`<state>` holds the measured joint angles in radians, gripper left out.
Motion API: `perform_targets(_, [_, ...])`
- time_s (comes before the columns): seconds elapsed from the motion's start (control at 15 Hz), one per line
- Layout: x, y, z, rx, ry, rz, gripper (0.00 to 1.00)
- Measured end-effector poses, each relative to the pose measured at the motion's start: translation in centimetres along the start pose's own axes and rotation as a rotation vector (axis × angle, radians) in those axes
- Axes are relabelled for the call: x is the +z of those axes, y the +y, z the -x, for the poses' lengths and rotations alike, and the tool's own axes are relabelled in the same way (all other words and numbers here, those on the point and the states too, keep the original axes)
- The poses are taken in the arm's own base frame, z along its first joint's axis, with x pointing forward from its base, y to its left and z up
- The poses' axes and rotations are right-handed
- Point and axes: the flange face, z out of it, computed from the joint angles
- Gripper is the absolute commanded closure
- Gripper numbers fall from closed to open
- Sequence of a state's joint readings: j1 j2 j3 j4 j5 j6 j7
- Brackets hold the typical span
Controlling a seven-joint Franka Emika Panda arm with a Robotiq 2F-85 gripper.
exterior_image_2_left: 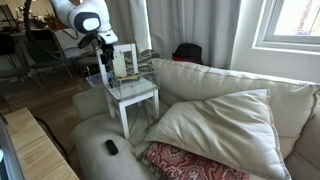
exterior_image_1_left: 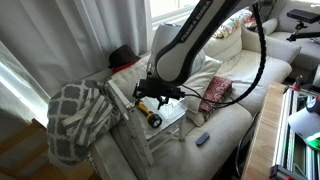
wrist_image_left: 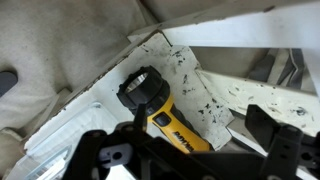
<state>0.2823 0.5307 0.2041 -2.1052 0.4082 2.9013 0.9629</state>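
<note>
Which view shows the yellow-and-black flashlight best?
The wrist view: the flashlight fills the centre, black head and yellow body clear on the white stool. In an exterior view it is a yellow spot under the pincer. In an exterior view the stool shows, but I cannot make out the flashlight.

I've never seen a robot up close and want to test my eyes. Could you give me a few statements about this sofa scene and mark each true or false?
1. The yellow and black flashlight lies on the small white table. True.
2. The tool is shut on the flashlight. False: it hangs open just above it.
3. The red patterned cushion lies on the table. False: it lies on the sofa, apart from the table.
4. A grey checked blanket is draped over the sofa's end. True.
</note>
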Motion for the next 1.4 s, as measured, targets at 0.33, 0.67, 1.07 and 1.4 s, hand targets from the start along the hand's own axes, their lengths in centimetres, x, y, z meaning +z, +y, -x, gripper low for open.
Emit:
perform_targets(0.33, [2.9, 0.6, 2.0, -0.023, 0.032, 0.009, 0.00])
perform_targets(0.67, [4.1, 0.9, 3.3, -0.122, 0.066, 0.045, 0.00])
perform_targets(1.07, [5.4, 1.6, 3.5, -0.175, 0.124, 0.090, 0.00])
perform_targets(1.4, [6.4, 1.9, 4.3, -0.208, 0.168, 0.119, 0.00])
